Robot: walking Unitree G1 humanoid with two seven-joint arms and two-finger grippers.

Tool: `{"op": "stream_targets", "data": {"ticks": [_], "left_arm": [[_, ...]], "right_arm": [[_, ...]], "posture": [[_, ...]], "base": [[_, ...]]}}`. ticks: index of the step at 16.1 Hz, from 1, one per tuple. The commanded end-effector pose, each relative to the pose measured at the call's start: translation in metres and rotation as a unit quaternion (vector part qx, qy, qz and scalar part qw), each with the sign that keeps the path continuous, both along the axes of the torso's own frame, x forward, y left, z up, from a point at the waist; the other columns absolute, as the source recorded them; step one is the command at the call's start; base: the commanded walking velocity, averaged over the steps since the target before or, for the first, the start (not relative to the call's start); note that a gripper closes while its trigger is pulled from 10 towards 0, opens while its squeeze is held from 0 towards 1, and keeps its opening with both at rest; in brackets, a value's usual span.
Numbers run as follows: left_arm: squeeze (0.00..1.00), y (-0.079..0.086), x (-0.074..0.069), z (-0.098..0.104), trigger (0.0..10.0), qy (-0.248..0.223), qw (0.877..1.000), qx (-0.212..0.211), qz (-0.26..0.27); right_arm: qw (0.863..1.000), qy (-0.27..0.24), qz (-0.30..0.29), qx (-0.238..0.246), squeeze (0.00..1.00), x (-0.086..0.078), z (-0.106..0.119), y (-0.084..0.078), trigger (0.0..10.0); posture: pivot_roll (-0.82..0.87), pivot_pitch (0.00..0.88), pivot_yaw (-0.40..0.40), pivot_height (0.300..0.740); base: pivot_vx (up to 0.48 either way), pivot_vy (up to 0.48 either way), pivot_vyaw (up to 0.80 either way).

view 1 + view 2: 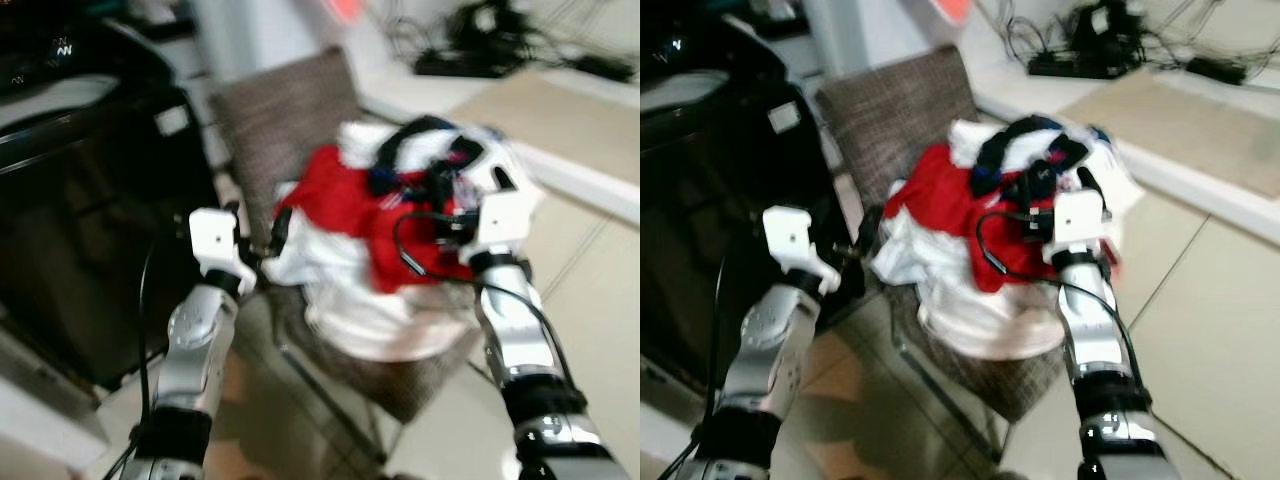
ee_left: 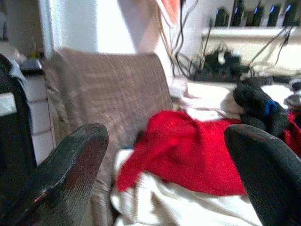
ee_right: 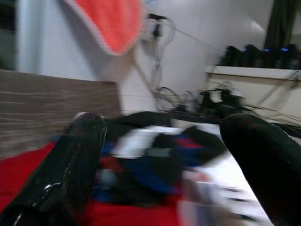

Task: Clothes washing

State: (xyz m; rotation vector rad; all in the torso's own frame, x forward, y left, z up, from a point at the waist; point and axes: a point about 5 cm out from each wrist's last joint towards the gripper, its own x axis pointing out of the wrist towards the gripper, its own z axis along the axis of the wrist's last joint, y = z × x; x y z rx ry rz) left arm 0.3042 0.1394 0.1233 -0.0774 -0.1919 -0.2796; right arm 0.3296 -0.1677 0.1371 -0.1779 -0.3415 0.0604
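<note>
Left eye view: a heap of red, white and dark clothes (image 1: 385,240) lies on the seat of a brown woven-fabric chair (image 1: 290,110), beside a black top-loading washing machine (image 1: 80,200). The step in hand looks like gathering laundry. The left gripper (image 2: 164,174) is spread wide, just short of the heap's red garment (image 2: 188,155); the right gripper (image 3: 164,160) gapes over the dark clothes. Next, each must close on cloth and lift. Small white marks on the machine are too blurred to read.
</note>
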Motion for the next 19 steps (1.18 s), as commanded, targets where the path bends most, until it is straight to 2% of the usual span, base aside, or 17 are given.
{"op": "stream_targets", "data": {"ticks": [1,2,5,9,13,19], "left_arm": [[0.00,-0.002,0.003,0.002,10.0,-0.002,1.000,0.018,-0.001],[0.00,-0.002,0.004,0.002,10.0,-0.006,1.000,0.018,0.001],[0.00,-0.004,0.012,0.002,10.0,0.004,0.998,0.063,0.018],[0.00,-0.007,0.013,0.009,10.0,-0.011,0.999,0.052,-0.003],[0.00,-0.007,0.012,0.007,10.0,-0.009,0.999,0.045,0.006],[0.00,-0.005,0.008,0.009,10.0,-0.022,0.999,0.023,0.004]], "right_arm": [[1.000,-0.004,-0.009,0.002,0.00,-0.001,0.001,-0.006,10.0],[1.000,-0.005,-0.011,0.000,0.00,-0.002,0.001,-0.007,10.0],[0.999,-0.018,-0.033,-0.002,0.00,-0.002,0.007,-0.013,10.0],[0.998,0.010,-0.054,0.035,0.00,-0.002,-0.003,-0.026,10.0],[0.999,-0.009,-0.052,0.011,0.00,-0.003,0.003,-0.023,10.0],[0.998,-0.027,-0.049,0.008,0.00,0.001,0.013,-0.021,10.0]], "posture": [[-0.14,0.000,0.023,0.740],[-0.14,0.000,0.029,0.740],[-0.15,0.000,0.034,0.740],[-0.16,0.000,0.050,0.740],[-0.16,0.000,0.044,0.740],[-0.16,0.000,0.034,0.740]], "base": [[0.000,0.480,-0.66],[0.000,0.000,-0.64],[0.000,0.000,0.00],[0.000,0.000,-0.20],[0.000,0.000,-0.73],[0.067,0.044,0.00]]}}
